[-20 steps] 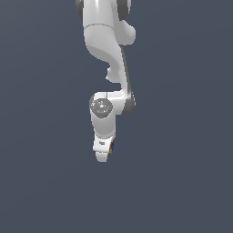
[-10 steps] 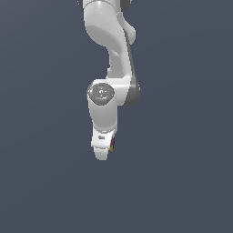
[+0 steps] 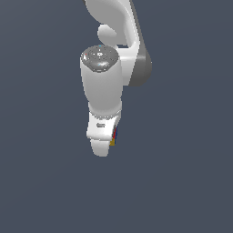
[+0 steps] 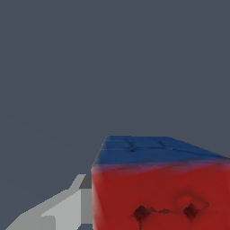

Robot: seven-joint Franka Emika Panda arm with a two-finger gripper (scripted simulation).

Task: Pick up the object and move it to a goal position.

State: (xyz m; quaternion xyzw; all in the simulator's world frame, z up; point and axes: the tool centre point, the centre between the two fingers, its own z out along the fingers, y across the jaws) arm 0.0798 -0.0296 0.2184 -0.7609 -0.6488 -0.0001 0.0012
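Note:
The object [image 4: 157, 188] fills the near part of the wrist view: a boxy block with a red face carrying dark dots and a blue face beyond it. A pale grey finger [image 4: 67, 207] presses against its side; the other finger is out of frame. In the exterior view the white arm hangs down. Only a thin red, blue and yellow sliver of the object [image 3: 113, 135] shows behind the hand. My gripper [image 3: 108, 142] is shut on the object. One finger shows below the hand in that view; the other is hidden.
Plain dark grey-blue ground [image 3: 41, 182] surrounds the arm in both views. The arm's big wrist joint [image 3: 101, 59] and links take up the upper middle of the exterior view. No other object or marker shows.
The arm looks larger and higher in the exterior view than before, and the gripper has moved with the coloured sliver still in it.

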